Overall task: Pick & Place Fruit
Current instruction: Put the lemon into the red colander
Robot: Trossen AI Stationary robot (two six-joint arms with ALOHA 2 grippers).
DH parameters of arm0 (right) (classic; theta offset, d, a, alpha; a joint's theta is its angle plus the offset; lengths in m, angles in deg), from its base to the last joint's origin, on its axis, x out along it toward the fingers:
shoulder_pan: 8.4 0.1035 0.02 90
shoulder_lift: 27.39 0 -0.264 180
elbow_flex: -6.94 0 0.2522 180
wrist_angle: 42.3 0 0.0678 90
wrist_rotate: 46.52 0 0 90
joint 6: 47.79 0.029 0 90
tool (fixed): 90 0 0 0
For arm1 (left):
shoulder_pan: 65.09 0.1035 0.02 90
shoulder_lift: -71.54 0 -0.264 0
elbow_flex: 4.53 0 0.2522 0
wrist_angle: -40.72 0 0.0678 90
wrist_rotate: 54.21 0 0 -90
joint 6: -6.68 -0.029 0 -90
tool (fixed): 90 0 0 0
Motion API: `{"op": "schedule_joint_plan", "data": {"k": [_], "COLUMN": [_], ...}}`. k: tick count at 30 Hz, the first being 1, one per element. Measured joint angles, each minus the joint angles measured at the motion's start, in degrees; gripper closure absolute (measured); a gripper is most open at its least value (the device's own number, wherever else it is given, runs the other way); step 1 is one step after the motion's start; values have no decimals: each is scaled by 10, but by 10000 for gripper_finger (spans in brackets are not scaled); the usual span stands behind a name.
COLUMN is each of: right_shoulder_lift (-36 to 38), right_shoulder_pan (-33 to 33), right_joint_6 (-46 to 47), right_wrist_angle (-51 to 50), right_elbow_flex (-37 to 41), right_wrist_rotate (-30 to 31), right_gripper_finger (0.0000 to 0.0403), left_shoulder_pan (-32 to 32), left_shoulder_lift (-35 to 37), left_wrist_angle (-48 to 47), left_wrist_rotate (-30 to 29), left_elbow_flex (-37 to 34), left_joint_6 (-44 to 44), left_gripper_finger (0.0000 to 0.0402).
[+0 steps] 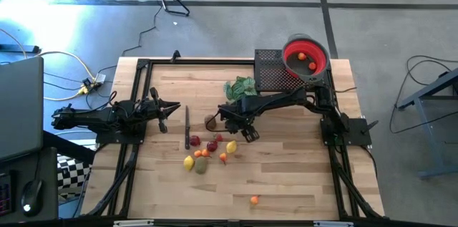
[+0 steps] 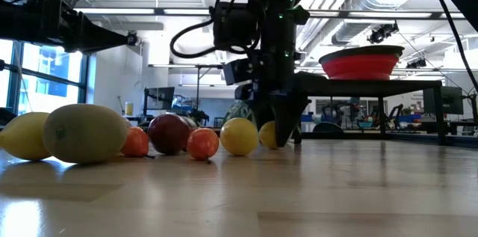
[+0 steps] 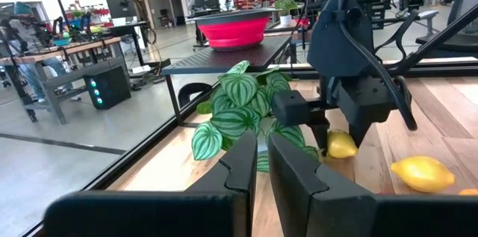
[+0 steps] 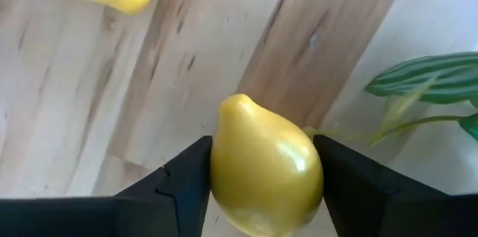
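Wooden worktop (image 1: 286,184) is carrying everything, so I am noting it first. My right arm is reaching across it toward the middle; my left arm is waiting at the left edge, its left tool (image 3: 261,164) pressed together and holding nothing. Red bowl (image 1: 305,56) is sitting on the dark raised stand (image 1: 268,69) at the back right, with a couple of small fruits already inside. Green leafy sprig (image 1: 240,87) is lying just beside my working tool. Most of the fruit is lying in a loose cluster (image 1: 206,152) near the middle, one orange piece (image 1: 254,200) well apart toward the front. My right tool (image 4: 263,192) is straddling a yellow lemon (image 4: 265,173) low at the worktop, one finger on each flank.

Risks, as I am judging them: the lemon's skin is looking smooth and rounded, so it may be squirting out during the lift. The sprig's leaves may be snagging on my fingers.
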Motion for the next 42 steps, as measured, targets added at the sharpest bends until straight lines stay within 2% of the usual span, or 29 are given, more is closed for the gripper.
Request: {"op": "schedule_joint_plan", "data": {"k": [7, 16, 23, 31, 37, 42], "right_shoulder_lift": [0, 0, 0, 0, 0, 0], "right_shoulder_pan": [0, 0, 0, 0, 0, 0], "right_joint_6": [0, 0, 0, 0, 0, 0], "right_wrist_angle": [8, 9, 21, 23, 32, 37], "right_elbow_flex": [0, 0, 0, 0, 0, 0], "right_wrist_rotate": [-2, -3, -4, -15, -17, -17], "right_gripper_finger": [165, 196, 176, 199, 174, 182], "left_shoulder_pan": [0, 0, 0, 0, 0, 0], "left_shoulder_lift": [0, 0, 0, 0, 0, 0], "left_wrist_angle": [0, 0, 0, 0, 0, 0], "left_wrist_rotate": [0, 0, 0, 0, 0, 0], "left_elbow_flex": [0, 0, 0, 0, 0, 0], "left_joint_6": [0, 0, 0, 0, 0, 0], "left_gripper_finger": [368, 368, 368, 368, 368, 368]}}
